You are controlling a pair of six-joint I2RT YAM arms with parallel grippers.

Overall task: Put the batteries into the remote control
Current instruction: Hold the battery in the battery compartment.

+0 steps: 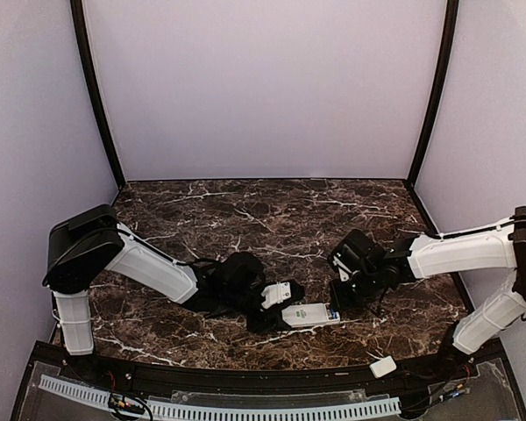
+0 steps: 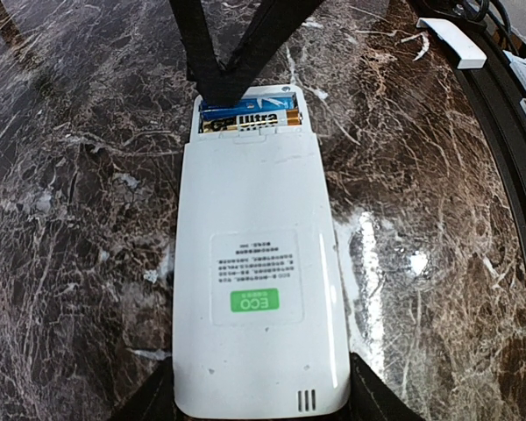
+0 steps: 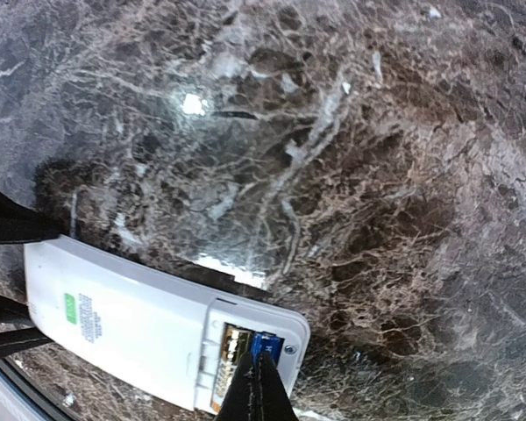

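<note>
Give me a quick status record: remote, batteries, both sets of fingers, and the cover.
remote control: face down on table, battery bay open
batteries: in the bay, blue and gold labels showing
left fingers: gripping the remote's sides, away from the bay
right fingers: shut, tips on the batteries in the bay
cover: off, lying apart at the table's near edge

I read "ultra" in white letters on the battery [image 2: 250, 121] in the white remote's [image 2: 259, 219] open end, and "ECO" on a green sticker [image 2: 255, 301] on its back, below print too small to read.
</note>
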